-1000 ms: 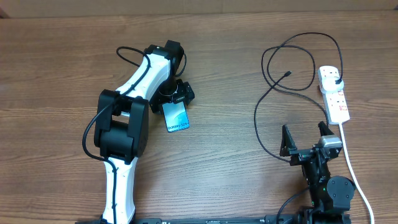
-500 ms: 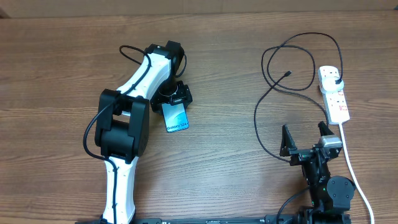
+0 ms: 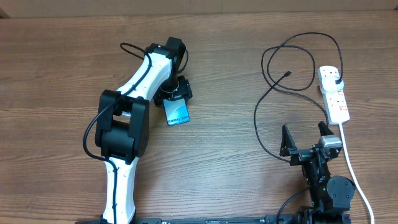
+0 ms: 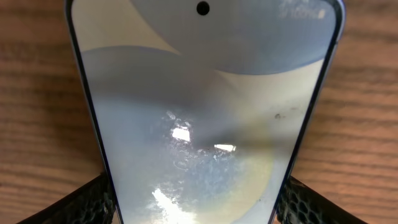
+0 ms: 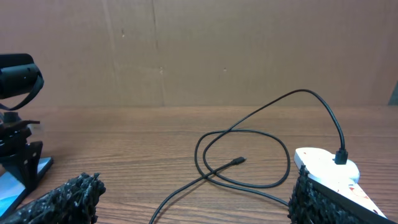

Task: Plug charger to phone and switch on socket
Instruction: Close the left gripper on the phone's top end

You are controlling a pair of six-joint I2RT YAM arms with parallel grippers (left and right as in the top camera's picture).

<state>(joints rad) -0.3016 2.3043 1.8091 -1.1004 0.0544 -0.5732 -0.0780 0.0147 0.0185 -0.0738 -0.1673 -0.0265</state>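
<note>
Standing at the near side, I record the left hand [image 3: 174, 98] clamped on the phone [image 3: 177, 114], its fingers [image 4: 93, 199] pressed against the two long edges. This grip appears chosen to leave the screen and the near end free, presumably so a connector can reach that end. The phone sits left of centre on the table [image 3: 62, 62], just near of the hand. The right hand [image 3: 304, 134] rests at the near right with fingers apart and nothing between them. The charger [image 3: 256, 118] loops just beyond it, with its connector tip [image 3: 287, 74] loose and well apart from the phone. Its plug [image 3: 336, 79] is already seated in the socket [image 3: 336, 102] at far right. Switch positions cannot be made out
</note>
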